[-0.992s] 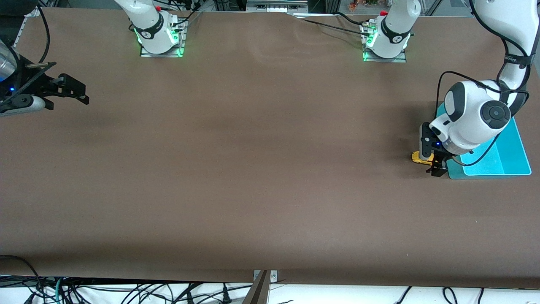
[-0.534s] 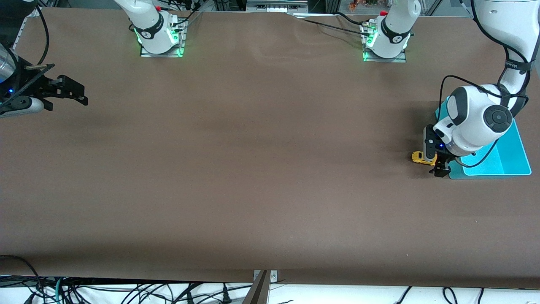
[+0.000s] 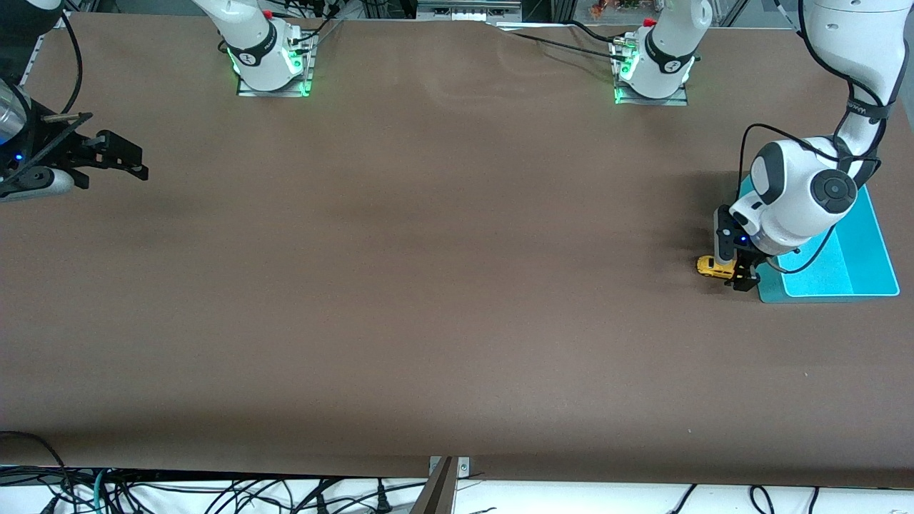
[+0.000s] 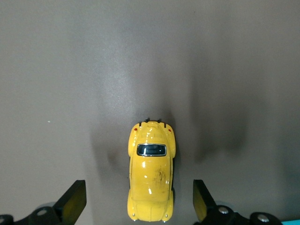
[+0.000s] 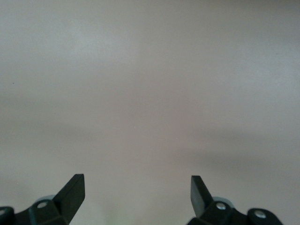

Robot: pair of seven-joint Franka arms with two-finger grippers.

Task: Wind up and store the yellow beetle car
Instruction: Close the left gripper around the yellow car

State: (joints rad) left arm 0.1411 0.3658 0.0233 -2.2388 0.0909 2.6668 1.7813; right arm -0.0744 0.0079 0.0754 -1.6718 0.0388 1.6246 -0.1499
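car (image 3: 707, 266): yellow beetle, on the brown table (image 3: 428, 285) at the left arm's end, just beside the teal tray (image 3: 875, 257). Front view shows only one end of it; the rest is covered by the left gripper. Left wrist view shows the roof and dark window whole (image 4: 151, 177); wheels mostly hidden under the body.
left gripper (image 3: 735, 264): down low over the car, fingers spread wide, one on each side of the body with a gap showing on both sides, no contact seen. In the left wrist view (image 4: 136, 206) only the two fingertips show, the rest is cut off by the frame edge.
tray: shallow, teal, partly covered by the left arm's wrist; the side nearest the car is partly hidden, contents under the wrist not visible.
right gripper (image 3: 132, 160): up in the air over the table's edge at the right arm's end, waiting, fingers spread, nothing between them. Right wrist view (image 5: 136, 197) shows only fingertips over bare table; arm is cut off by the frame edge in the front view.
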